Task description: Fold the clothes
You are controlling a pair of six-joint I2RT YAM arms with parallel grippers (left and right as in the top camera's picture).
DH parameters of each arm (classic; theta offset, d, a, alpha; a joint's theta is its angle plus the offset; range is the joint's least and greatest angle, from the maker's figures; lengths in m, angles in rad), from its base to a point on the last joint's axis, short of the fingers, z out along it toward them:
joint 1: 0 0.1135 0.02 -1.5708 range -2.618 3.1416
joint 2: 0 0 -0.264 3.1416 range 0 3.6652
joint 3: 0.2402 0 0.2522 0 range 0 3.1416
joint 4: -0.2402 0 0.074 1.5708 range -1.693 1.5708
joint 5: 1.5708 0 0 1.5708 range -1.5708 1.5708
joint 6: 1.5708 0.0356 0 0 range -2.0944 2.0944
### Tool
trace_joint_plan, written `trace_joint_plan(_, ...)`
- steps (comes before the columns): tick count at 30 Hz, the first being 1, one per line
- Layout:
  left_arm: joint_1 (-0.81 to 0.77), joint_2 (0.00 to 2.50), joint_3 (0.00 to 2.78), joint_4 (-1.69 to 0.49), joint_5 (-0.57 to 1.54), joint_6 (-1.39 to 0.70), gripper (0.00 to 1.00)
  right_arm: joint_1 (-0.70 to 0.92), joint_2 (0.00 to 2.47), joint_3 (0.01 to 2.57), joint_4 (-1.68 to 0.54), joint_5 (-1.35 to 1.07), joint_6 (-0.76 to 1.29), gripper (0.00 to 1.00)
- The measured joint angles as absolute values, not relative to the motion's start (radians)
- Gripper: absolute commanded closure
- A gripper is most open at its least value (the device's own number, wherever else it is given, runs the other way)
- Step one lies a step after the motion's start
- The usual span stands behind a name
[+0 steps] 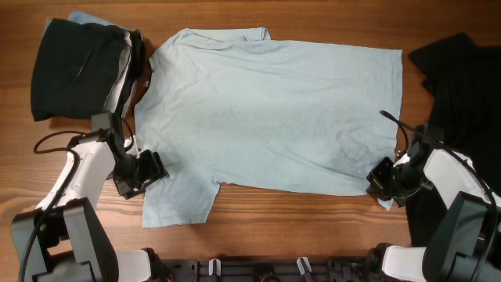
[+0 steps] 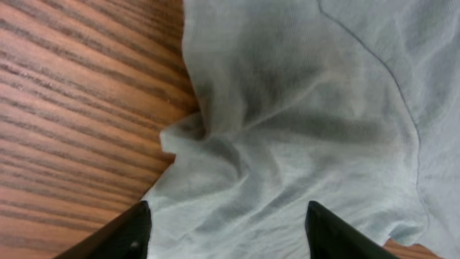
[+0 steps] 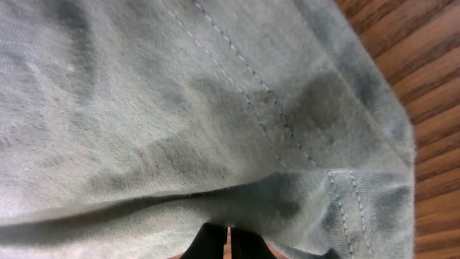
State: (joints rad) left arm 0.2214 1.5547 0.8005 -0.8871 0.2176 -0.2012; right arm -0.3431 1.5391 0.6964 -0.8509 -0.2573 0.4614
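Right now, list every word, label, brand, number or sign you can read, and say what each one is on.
None: no text can be read in any view.
The light-blue T-shirt is plain, with no print or tag showing.
The black pile at left and the black garment at right show no lettering.
The wooden table shows only grain.

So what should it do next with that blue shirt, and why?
Probably close the left tool: it stands wide open over bunched sleeve fabric of the T-shirt, while the right tool looks shut on the hem corner. Both likely need a grip before any fold can start.
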Motion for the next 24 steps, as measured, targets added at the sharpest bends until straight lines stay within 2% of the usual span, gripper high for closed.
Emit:
trace_joint_plan(7, 0.220, 1.628, 0.809, -0.821, 0.193, -0.210, 0.46, -0.343, 1.539, 0.696, -0.850, -0.257, 0.461, 0.96)
trace_joint_plan(10, 0.214, 1.660, 0.832, -0.837, 0.179, -0.223, 0.78, -0.343, 1.539, 0.696, -0.848, -0.257, 0.461, 0.96)
trace_joint_plan(12, 0.211, 1.682, 0.849, -0.839, 0.170, -0.220, 0.94, -0.343, 1.539, 0.696, -0.847, -0.258, 0.461, 0.96)
trace_joint_plan(17, 0.208, 1.716, 0.886, -0.886, 0.170, -0.214, 0.96, -0.343, 1.539, 0.696, -0.847, -0.258, 0.461, 0.96)
trace_joint_plan(24, 0.230, 1.746, 1.045, -1.094, 0.168, -0.204, 0.96, -0.343, 1.539, 0.710, -0.875, -0.259, 0.461, 0.96)
